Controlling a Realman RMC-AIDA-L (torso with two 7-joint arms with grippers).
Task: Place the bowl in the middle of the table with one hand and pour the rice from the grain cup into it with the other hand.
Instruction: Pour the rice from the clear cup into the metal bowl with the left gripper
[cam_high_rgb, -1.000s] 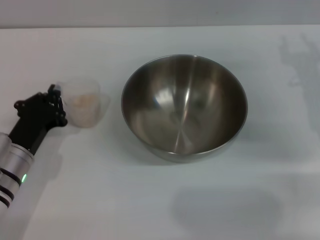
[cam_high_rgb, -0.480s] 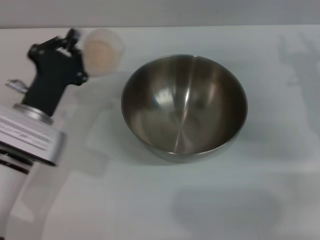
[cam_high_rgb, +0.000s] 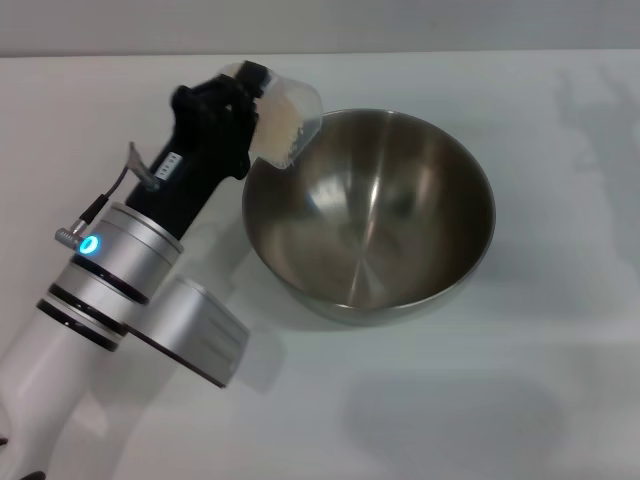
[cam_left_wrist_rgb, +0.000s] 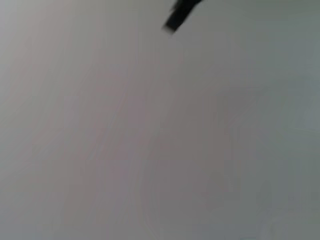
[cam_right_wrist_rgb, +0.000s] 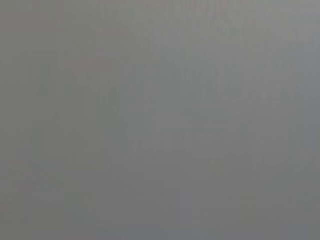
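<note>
The big steel bowl (cam_high_rgb: 370, 215) stands upright on the white table (cam_high_rgb: 450, 400), near its middle, with nothing inside. My left gripper (cam_high_rgb: 250, 95) is shut on the clear grain cup (cam_high_rgb: 285, 118) and holds it in the air at the bowl's left rim, tilted toward the bowl. Pale rice (cam_high_rgb: 280, 128) shows inside the cup. The left wrist view shows only blank surface and a dark tip (cam_left_wrist_rgb: 177, 15). My right gripper is out of view; its wrist view is plain grey.
My left arm's silver and white forearm (cam_high_rgb: 130, 290) crosses the table's left front, from the lower left corner up to the bowl's rim. Faint shadows lie on the table's right side and front.
My left gripper has lifted the cup off the table at the left, carried it right to the bowl's rim, and tipped it toward the bowl. The bowl has stayed put.
</note>
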